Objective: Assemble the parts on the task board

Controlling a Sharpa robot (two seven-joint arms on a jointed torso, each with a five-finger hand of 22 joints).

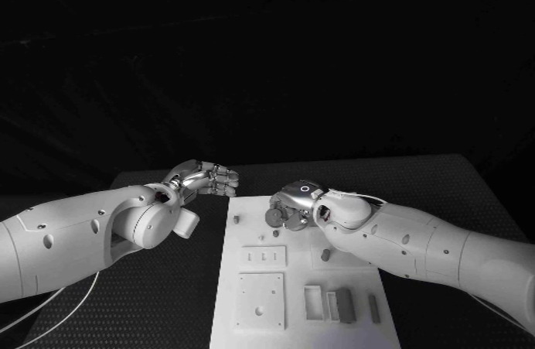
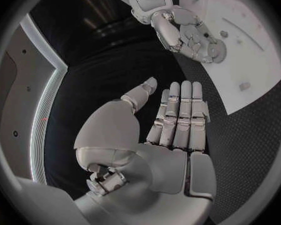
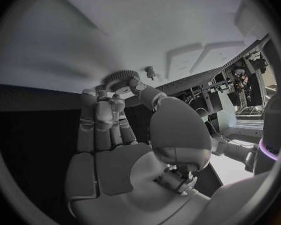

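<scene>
The gear (image 3: 120, 78) at the task board's (image 1: 254, 318) far end looks small, stiff and light; the right hand (image 1: 292, 207) pinches its toothed rim. The left hand (image 2: 178, 117) hovers empty, fingers straight together.

Two glossy white rounded arms with dark screw holes, silver segmented left hand (image 1: 207, 180) and right hand (image 1: 292, 204)

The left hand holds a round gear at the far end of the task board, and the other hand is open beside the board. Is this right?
No. The right hand holds the gear, as the right wrist view shows. The left hand is the open one beside the task board.
</scene>
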